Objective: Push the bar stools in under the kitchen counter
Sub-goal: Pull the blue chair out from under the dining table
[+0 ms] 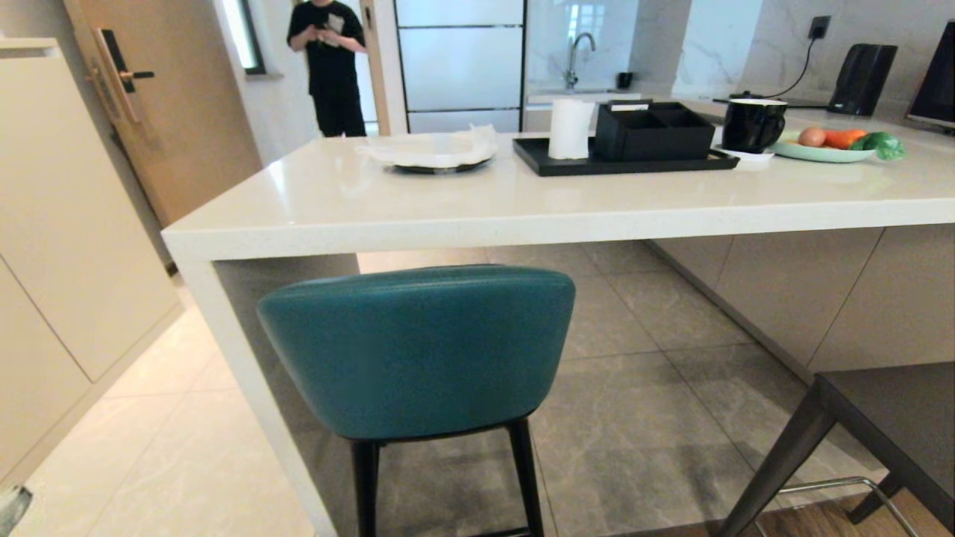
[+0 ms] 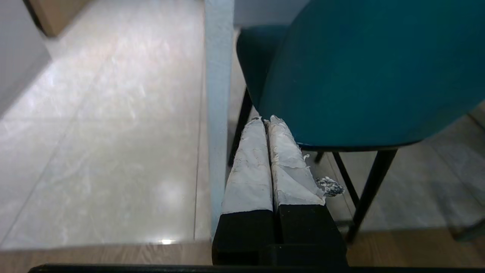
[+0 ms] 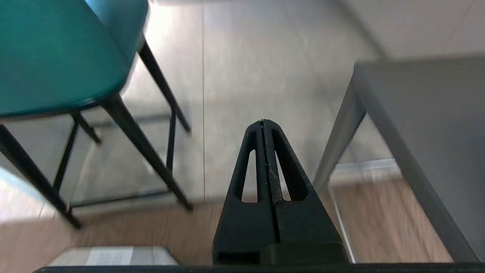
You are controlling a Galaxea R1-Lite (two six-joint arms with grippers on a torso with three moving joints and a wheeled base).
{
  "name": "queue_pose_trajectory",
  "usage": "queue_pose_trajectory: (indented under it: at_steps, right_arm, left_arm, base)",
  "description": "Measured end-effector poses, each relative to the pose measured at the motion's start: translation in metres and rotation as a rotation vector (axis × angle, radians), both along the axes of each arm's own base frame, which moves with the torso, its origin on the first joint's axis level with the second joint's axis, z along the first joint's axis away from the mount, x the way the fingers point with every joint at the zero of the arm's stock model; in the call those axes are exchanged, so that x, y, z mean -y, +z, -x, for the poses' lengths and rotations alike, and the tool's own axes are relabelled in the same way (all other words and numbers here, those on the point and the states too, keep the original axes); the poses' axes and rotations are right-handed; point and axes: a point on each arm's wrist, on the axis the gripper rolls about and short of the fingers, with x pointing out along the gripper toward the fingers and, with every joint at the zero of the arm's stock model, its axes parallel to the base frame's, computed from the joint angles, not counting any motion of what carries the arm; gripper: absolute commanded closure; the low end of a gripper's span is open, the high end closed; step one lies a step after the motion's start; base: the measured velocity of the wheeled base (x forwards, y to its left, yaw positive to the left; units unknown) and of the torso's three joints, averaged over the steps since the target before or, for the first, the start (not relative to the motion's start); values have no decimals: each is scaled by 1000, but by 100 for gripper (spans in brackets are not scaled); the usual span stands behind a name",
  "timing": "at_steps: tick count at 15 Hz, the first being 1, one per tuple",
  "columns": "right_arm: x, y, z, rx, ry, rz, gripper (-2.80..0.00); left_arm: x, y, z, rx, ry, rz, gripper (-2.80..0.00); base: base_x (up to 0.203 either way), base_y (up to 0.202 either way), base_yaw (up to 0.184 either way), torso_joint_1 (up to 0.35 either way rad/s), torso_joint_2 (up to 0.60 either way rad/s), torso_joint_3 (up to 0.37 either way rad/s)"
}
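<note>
1. Teal leather covers the nearer bar stool (image 1: 418, 350), standing just short of the off-white stone surface (image 1: 522, 201), its back outside the edge.
2. The dark grey stool (image 1: 888, 425) stands well out at our right.
3. Our left end effector (image 2: 267, 120) and right end effector (image 3: 262, 122) are both shut and empty; neither touches a stool yet.
4. We judge pushing hasn't begun; next, press the teal back forward.
5. A black tray (image 1: 627, 160), plate and person (image 1: 332, 63) lie beyond.

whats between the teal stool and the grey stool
Only bare grey floor tiles separate the teal stool from the grey stool in the head view; the right wrist view shows the shut right gripper over that gap.
</note>
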Motion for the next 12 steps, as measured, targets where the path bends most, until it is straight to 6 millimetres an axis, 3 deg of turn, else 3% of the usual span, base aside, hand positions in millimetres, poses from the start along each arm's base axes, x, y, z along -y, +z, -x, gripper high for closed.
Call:
queue_pose_trajectory:
  at_steps: [3, 6, 9, 12]
  right_arm:
    - [0, 13, -45, -94, -1, -5, 0]
    - [-4, 12, -95, -91, 30, -2, 0]
    - [-21, -5, -121, -51, 150, 1, 0]
    - [-32, -14, -146, -23, 197, 8, 0]
  left_arm:
    - [1, -3, -60, -123, -13, 4, 0]
    - [6, -29, -111, -210, -38, 3, 0]
    - [15, -55, -147, -208, -74, -5, 0]
    - [28, -75, -170, -172, -93, -16, 0]
  base:
    - [0, 0, 0, 0, 0, 0]
    - [0, 0, 0, 0, 0, 0]
    - [0, 0, 0, 0, 0, 0]
    - [0, 0, 0, 0, 0, 0]
